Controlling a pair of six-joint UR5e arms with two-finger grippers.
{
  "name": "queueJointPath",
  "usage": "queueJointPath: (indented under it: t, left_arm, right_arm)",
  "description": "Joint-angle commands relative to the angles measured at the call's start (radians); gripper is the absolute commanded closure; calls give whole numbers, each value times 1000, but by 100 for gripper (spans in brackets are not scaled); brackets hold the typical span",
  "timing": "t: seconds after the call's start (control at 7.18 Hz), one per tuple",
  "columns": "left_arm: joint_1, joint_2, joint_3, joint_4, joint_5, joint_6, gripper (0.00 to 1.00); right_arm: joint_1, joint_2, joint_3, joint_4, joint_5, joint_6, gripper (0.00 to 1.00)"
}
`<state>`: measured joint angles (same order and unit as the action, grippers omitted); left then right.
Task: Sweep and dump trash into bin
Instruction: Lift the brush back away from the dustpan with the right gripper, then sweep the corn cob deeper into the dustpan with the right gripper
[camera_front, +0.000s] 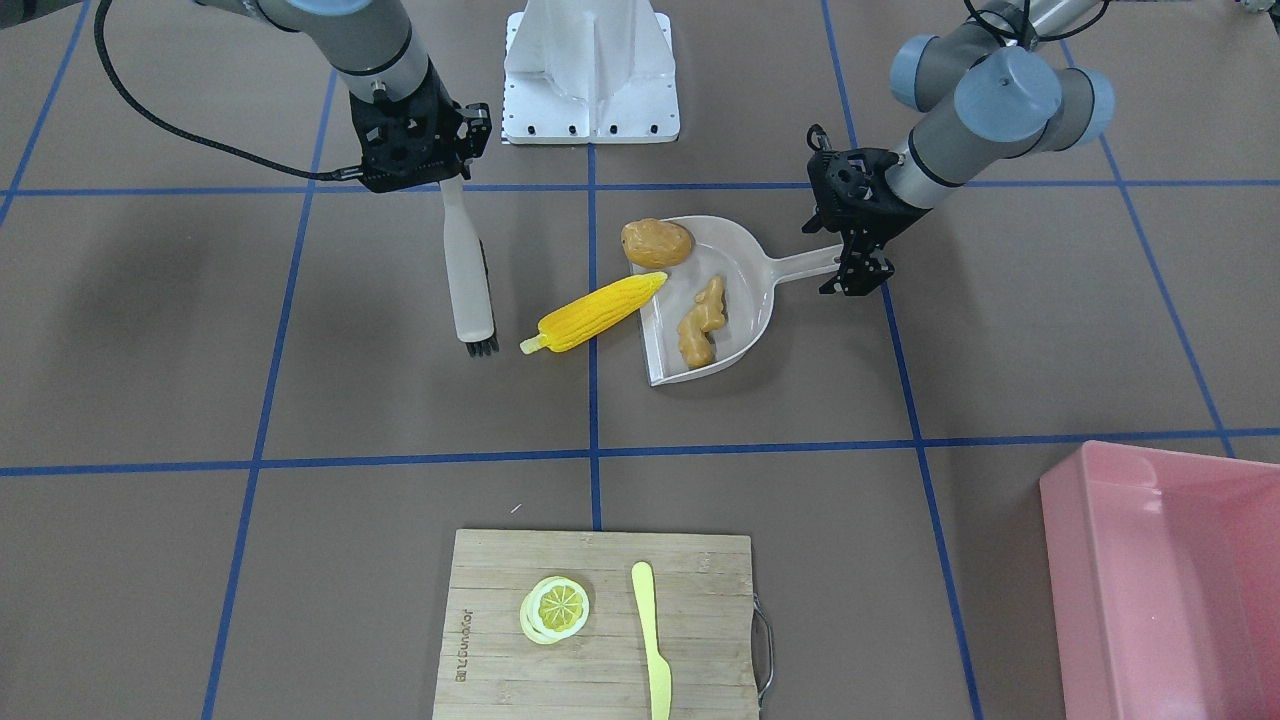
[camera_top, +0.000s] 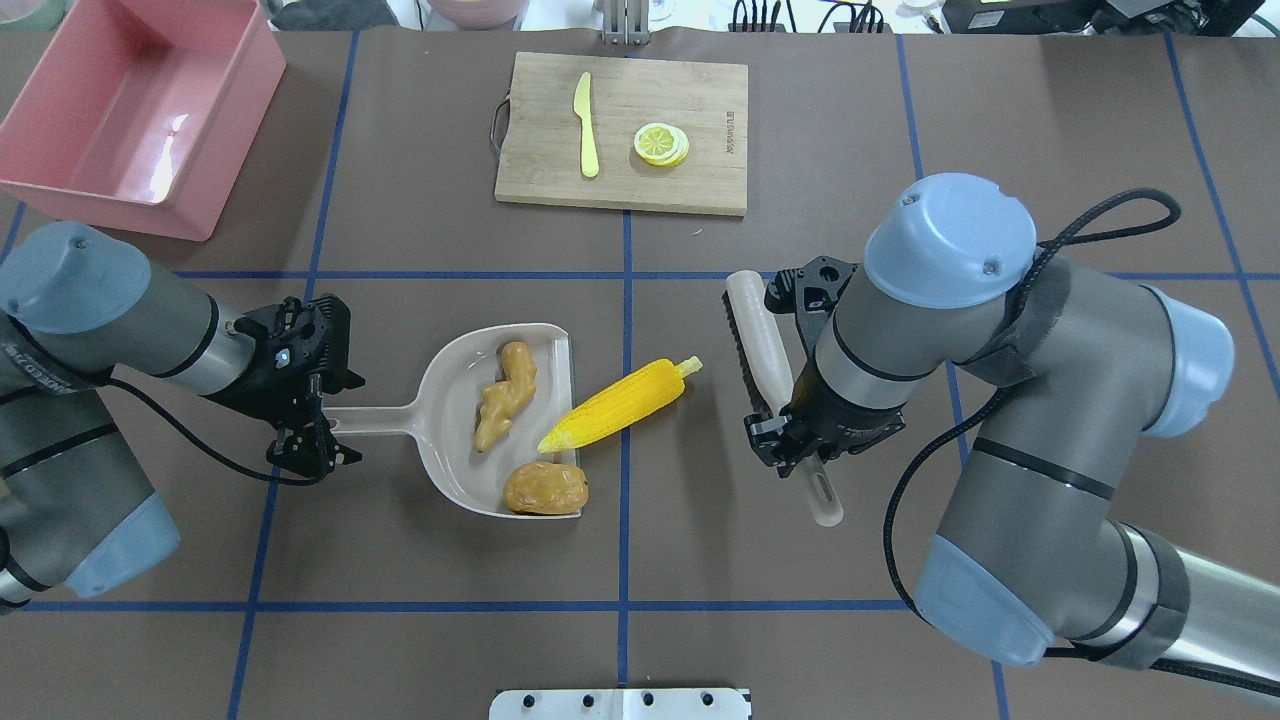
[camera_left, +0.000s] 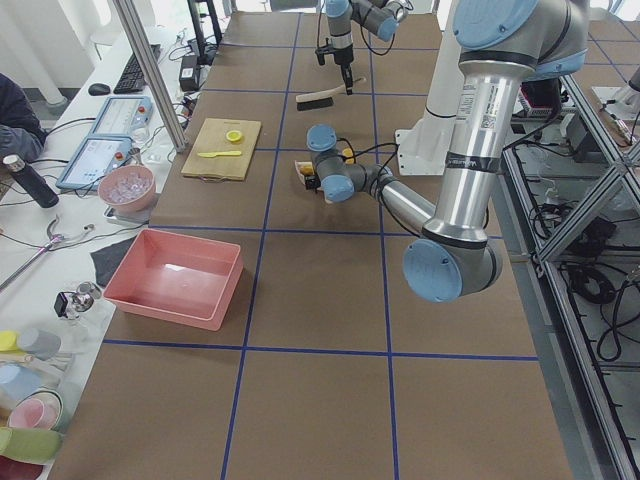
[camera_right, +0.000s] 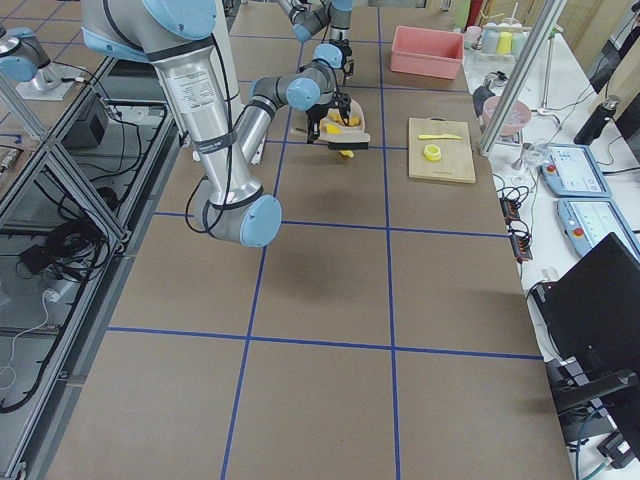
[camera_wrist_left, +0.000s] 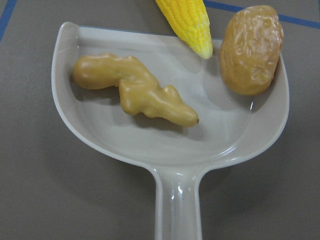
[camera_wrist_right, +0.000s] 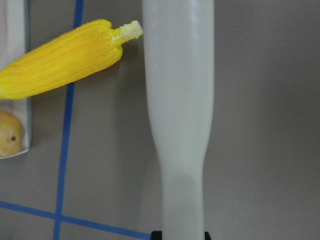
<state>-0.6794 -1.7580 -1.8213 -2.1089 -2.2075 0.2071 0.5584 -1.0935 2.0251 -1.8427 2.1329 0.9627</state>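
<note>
The left pincer (camera_top: 312, 432) hovers open above the dustpan's handle; the right pincer (camera_top: 790, 442) grips a brush (camera_top: 760, 345). Ginger (camera_top: 503, 395) lies in the dustpan, potato (camera_top: 545, 488) at its mouth corner, and corn (camera_top: 625, 403) has its tip on the lip and the rest on the counter (camera_top: 400, 560). The bin (camera_top: 110, 205) stands well apart.

I see the tan ginger root (camera_top: 505, 396) lying inside the dustpan (camera_top: 450, 400), with the golden potato (camera_top: 546, 487) at the pan's 5 o'clock corner. The yellow corn cob (camera_top: 620, 404) has its tip on the lip and its stalk toward 2 o'clock. The pink bin (camera_top: 110, 212) stands upright at the table's 10 o'clock.
</note>
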Motion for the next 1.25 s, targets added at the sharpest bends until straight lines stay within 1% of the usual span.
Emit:
queueJointPath:
  t: [0.0,0.14,0.42,0.56,0.7,0.84,1.11]
  left_arm:
    - [0,3,-1,4,0,0,10]
    - [1,3,-1,10,8,0,10]
    - [0,5,-3,10,5,-3,10]
    - [0,18,-10,12,5,-3,10]
    - [0,18,-15,12,3,-5,10]
    - [1,17,-15,12,5,-5,10]
    - [3,15,-13,12,6,-3,10]
  right_arm:
    - [-11,10,-113,5,-53,-71,100]
    - [-27,45,-164,6,-54,-65,100]
    - [-57,78,-219,52,-71,-55,100]
    - [-86,120,-259,68,-71,-32,100]
    - [-100,138,-288,124,-71,19,100]
    - [-101,161,-298,152,-71,62,100]
    - [-110,197,-304,171,-71,114,100]
